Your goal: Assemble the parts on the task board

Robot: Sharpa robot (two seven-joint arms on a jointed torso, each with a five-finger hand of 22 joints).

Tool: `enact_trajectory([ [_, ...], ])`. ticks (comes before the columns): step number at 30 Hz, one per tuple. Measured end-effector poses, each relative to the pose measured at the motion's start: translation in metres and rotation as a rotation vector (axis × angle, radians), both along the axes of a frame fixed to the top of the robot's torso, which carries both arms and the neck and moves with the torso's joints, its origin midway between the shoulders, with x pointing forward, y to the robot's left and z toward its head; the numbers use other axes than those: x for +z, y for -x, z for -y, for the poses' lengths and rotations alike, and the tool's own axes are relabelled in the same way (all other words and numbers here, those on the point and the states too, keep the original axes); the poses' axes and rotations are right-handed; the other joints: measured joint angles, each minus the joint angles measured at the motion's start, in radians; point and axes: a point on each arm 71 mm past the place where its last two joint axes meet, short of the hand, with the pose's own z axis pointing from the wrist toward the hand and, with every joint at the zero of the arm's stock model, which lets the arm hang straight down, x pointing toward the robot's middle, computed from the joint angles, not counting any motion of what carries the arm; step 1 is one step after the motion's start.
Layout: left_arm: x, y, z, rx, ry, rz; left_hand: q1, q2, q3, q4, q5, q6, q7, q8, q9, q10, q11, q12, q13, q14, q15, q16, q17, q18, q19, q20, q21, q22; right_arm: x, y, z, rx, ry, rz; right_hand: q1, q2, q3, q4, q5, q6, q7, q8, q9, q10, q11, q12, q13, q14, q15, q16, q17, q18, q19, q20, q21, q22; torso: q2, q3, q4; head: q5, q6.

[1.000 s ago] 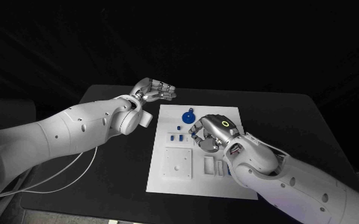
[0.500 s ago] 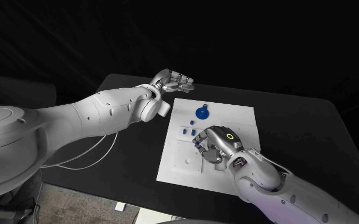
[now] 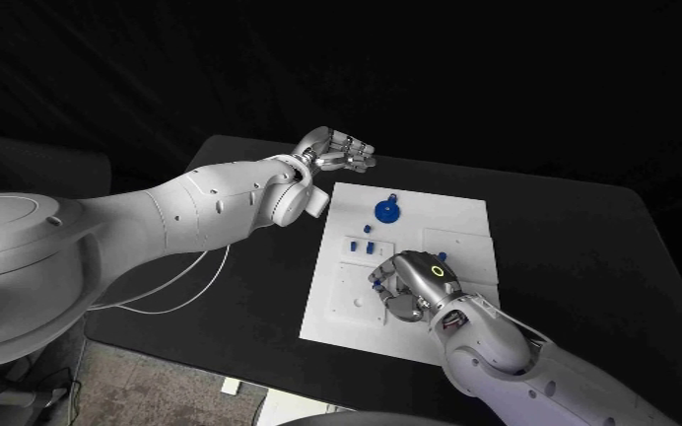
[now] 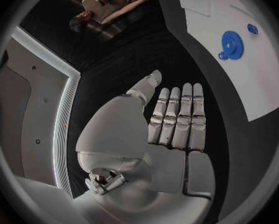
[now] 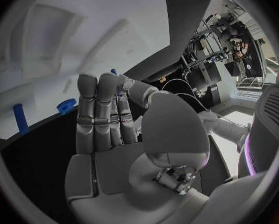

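The white task board (image 3: 441, 234) lies in the middle of the black table. A blue gear (image 3: 386, 211) sits near its far edge, also seen as the gear (image 4: 232, 45) on the board (image 4: 257, 84). Small blue parts (image 3: 361, 246) stand just nearer than the gear. My right hand (image 3: 409, 283) hovers low over the board's near half, fingers together. A small blue part (image 5: 114, 72) shows pinched between thumb and fingertip of the right hand (image 5: 114, 129). My left hand (image 3: 335, 154) hangs past the board's far left corner, fingers straight, holding nothing; the left hand (image 4: 170, 129) looks the same.
A blue peg (image 5: 18, 118) and a round blue part (image 5: 67, 106) stand on the board close to the right fingers. A raised white block (image 3: 356, 283) lies beside the right hand. A white cable (image 3: 185, 283) trails over the table's left side.
The camera has shifted. Relative to the board, my right hand has moved from the middle, near the small parts, toward the near half. My left hand keeps its place by the far corner.
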Motion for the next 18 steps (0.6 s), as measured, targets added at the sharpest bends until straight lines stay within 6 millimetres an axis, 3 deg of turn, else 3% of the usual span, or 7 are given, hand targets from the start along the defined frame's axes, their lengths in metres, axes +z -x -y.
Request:
enact_trajectory([
  [18,-0.0004,0.0000,-0.0019,-0.002,0.000,-0.006,0.000,0.000,-0.003,-0.003,0.000,-0.011,0.004,0.000,0.000,-0.004,0.004,0.000,0.000,-0.007,0.000,0.000,0.000,0.000,0.000,0.000,0.000,-0.007,-0.0068,0.0010,-0.0013,-0.013,0.001,0.023,-0.004,-0.004,0.003,0.003,0.000,0.000,0.000,0.000,0.000,0.000,0.000,0.000,0.000,0.000,0.000,0.000,-0.003,0.001,0.014,0.000,-0.035,0.046,0.000,0.0004,-0.0001,-0.003,-0.008],
])
